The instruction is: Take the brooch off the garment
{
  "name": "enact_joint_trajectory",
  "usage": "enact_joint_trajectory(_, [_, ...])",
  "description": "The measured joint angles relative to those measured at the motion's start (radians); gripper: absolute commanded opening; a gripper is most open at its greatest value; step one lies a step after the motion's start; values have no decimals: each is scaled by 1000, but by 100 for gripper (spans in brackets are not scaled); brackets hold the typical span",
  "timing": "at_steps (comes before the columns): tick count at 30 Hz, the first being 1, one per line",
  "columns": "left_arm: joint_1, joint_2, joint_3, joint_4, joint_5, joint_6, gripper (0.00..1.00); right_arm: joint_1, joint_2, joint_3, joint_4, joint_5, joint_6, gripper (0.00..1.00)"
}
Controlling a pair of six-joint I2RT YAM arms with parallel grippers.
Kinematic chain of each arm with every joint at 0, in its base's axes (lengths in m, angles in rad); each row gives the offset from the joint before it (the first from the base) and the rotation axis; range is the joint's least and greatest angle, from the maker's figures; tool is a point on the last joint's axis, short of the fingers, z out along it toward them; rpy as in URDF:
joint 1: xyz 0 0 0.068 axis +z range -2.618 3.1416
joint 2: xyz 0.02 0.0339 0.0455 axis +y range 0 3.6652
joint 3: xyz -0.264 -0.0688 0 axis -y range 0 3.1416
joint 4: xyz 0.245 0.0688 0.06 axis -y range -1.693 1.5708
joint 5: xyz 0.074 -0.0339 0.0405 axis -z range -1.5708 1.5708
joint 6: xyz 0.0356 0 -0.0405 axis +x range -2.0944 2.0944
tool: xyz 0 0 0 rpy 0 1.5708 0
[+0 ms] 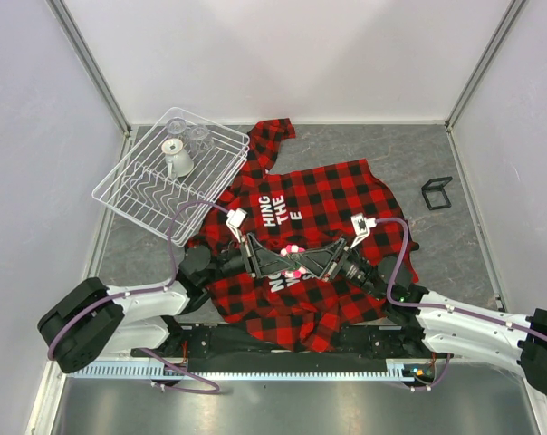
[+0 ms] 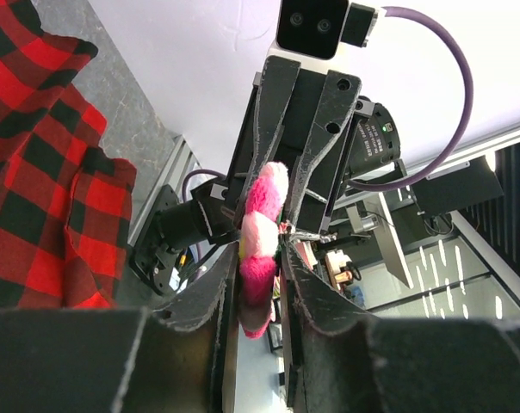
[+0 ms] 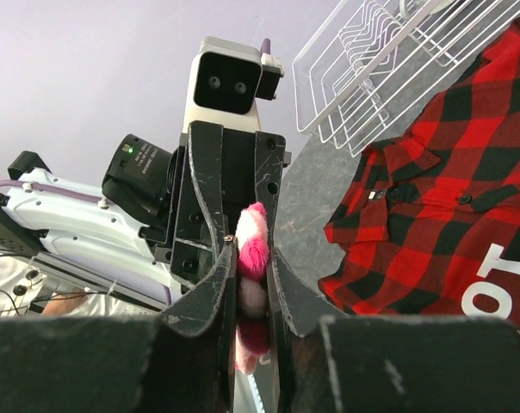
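Brooch (image 2: 260, 249) pinched from both sides, over the shirt's (image 1: 346, 195) middle.
Your left gripper (image 2: 260, 268) and right gripper (image 3: 253, 258) both clamp it. No cloth visibly clings, so it is probably unpinned. You've only to carry it clear.

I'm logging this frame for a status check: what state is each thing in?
brooch: pinched between both hands, over the garment.
left hand: shut on the brooch.
right hand: shut on the brooch.
garment: lying spread out, near edge rumpled.
wire rack: holds glassware.
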Motion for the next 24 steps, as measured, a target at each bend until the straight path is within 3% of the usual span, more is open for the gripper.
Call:
enact_joint_trajectory(16, [29, -52, 72, -240, 106, 109, 23, -9, 3, 10, -42, -29, -50, 0])
enact_joint_trajectory(24, [28, -119, 111, -402, 113, 194, 40, -9, -3, 18, -59, -44, -65, 0])
